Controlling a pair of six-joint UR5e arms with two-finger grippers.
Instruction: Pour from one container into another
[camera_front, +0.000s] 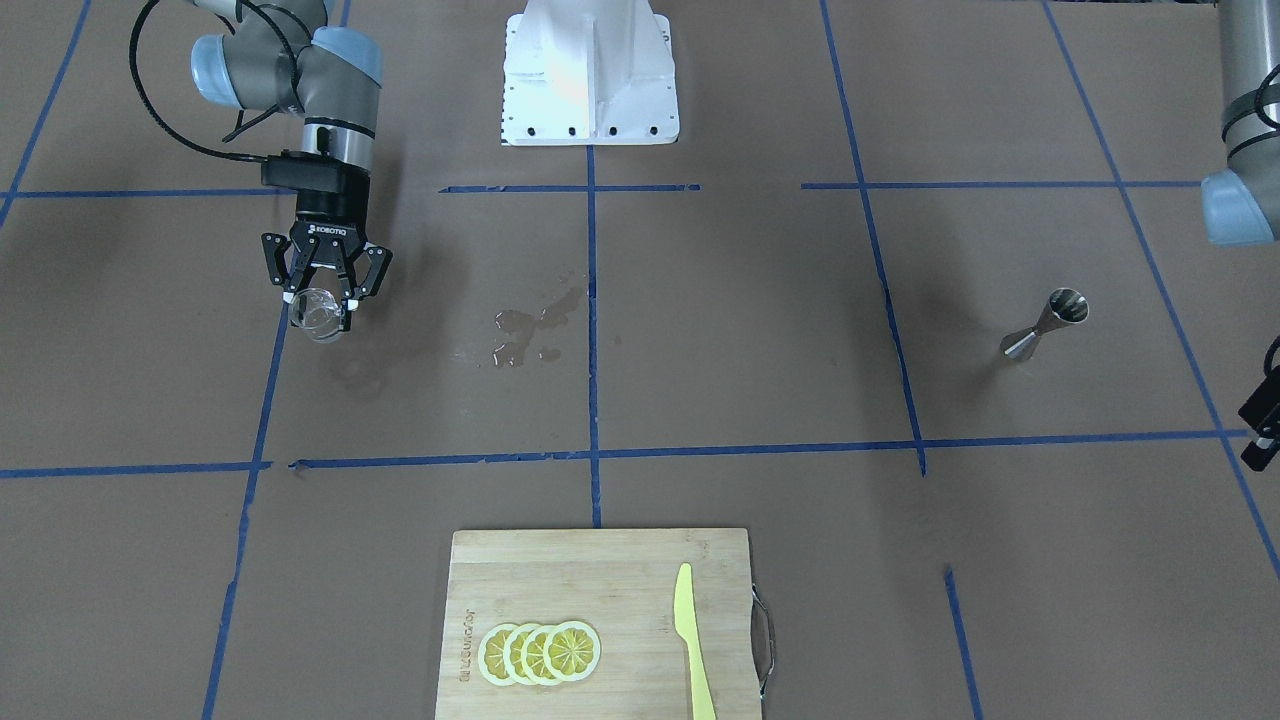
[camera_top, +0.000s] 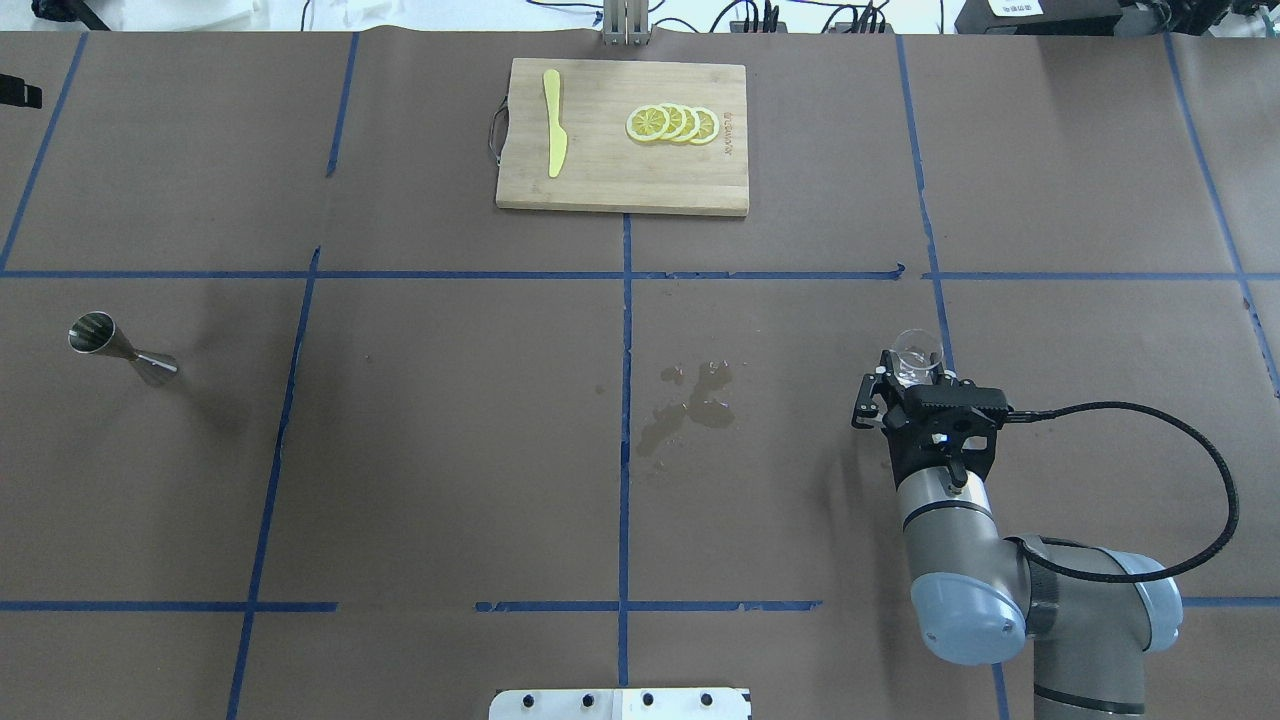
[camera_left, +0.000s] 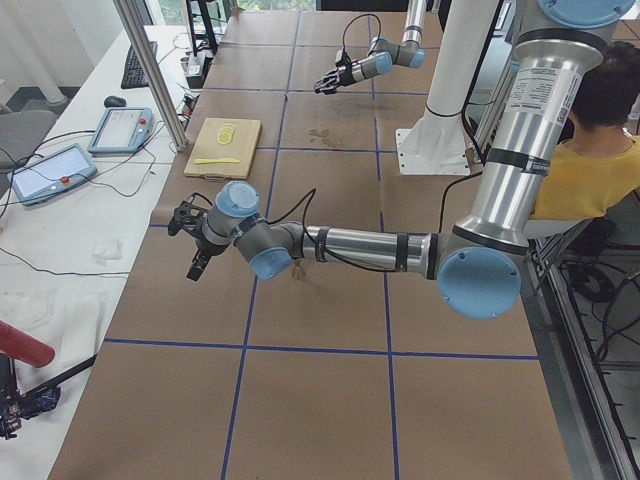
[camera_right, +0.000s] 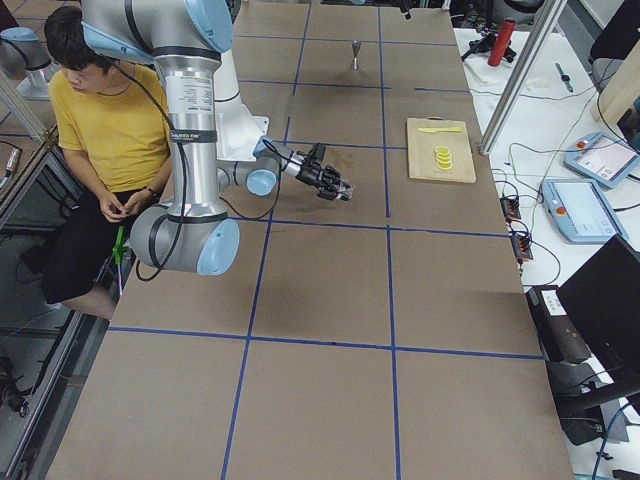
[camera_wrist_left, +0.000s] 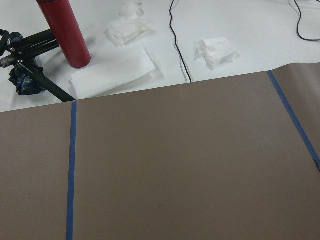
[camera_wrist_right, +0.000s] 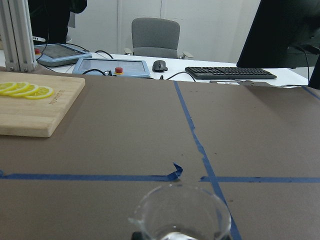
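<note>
The right tool (camera_front: 322, 298) clamps the small clear glass cup (camera_front: 318, 316) between its fingers, above the table (camera_front: 700, 400); the left tool (camera_front: 1262, 425) stands wide open. The steel hourglass jigger (camera_front: 1045, 325) stands well apart across the table, narrow-mouthed and light. The smooth glass could slip, or a misaimed pour could miss or topple the jigger.

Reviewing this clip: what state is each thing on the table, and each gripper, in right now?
right gripper: jaws shut on the glass cup
glass cup: held, roughly upright
jigger: standing upright, untouched
left gripper: away from both containers, jaws wide open
wet patch: spilled on the table
lemon slices: overlapping on the cutting board
knife: lying flat on the board
</note>
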